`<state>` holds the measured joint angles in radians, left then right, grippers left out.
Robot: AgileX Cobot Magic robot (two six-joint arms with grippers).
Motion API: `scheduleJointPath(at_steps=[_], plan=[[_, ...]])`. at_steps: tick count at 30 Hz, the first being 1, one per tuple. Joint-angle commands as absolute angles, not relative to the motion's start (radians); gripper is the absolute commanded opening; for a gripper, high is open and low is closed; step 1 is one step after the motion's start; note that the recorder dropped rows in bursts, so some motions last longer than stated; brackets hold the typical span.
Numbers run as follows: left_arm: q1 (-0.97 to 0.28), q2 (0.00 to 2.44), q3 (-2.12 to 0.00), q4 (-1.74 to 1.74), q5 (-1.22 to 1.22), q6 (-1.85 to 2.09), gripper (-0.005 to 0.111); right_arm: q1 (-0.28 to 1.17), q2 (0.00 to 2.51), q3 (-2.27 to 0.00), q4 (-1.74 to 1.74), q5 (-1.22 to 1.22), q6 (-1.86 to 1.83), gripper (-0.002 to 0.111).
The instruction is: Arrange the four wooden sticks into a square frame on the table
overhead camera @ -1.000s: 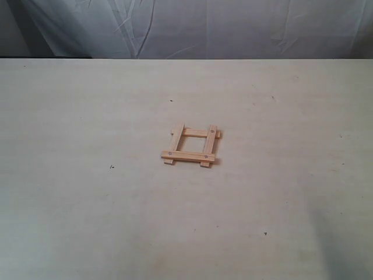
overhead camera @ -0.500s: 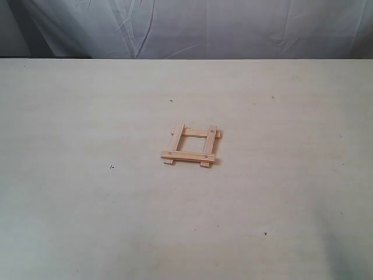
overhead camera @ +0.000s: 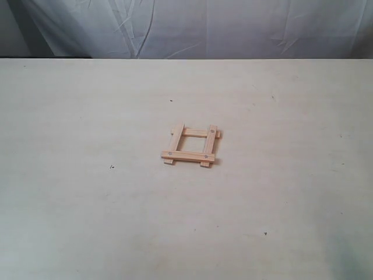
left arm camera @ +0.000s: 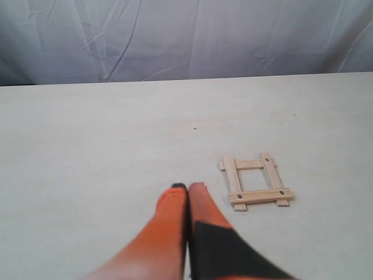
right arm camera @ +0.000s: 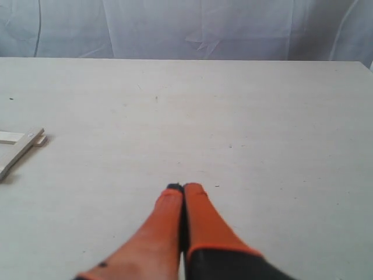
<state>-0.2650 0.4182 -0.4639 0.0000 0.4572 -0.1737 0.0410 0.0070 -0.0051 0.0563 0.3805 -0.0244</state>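
Observation:
The four wooden sticks lie crossed as a small square frame [overhead camera: 192, 144] near the middle of the pale table [overhead camera: 87, 116], ends poking out at the corners, dark dots on the front strip. Neither arm shows in the exterior view. In the left wrist view the square frame [left arm camera: 255, 181] lies a little ahead and to one side of my left gripper [left arm camera: 187, 186], whose orange fingers are pressed together with nothing between them. In the right wrist view only one corner of the frame [right arm camera: 20, 149] shows at the picture's edge, far from my right gripper [right arm camera: 183, 186], also shut and empty.
A wrinkled white cloth backdrop [overhead camera: 204, 26] hangs behind the table's far edge. A few tiny dark specks [overhead camera: 111, 167] mark the tabletop.
A faint shadow at the lower right of the table has withdrawn; the frame has not moved.

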Motion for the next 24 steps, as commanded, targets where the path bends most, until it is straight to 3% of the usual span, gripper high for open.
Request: scheduleJointPath(at_steps=[1, 13, 24], plan=[[-0.261, 0.413, -0.458, 0.0, 0.448, -0.173, 0.0, 0.035, 0.0, 0.0, 0.058, 0.364, -0.022, 0.0], [-0.254, 0.41, -0.458, 0.072, 0.456, -0.173, 0.0, 0.035, 0.0, 0.0, 0.062, 0.364, -0.022, 0.0], [0.015, 0.127, -0.2, 0.041, 0.419, -0.176, 0.0, 0.035, 0.0, 0.0, 0.062, 0.366, -0.022, 0.0]])
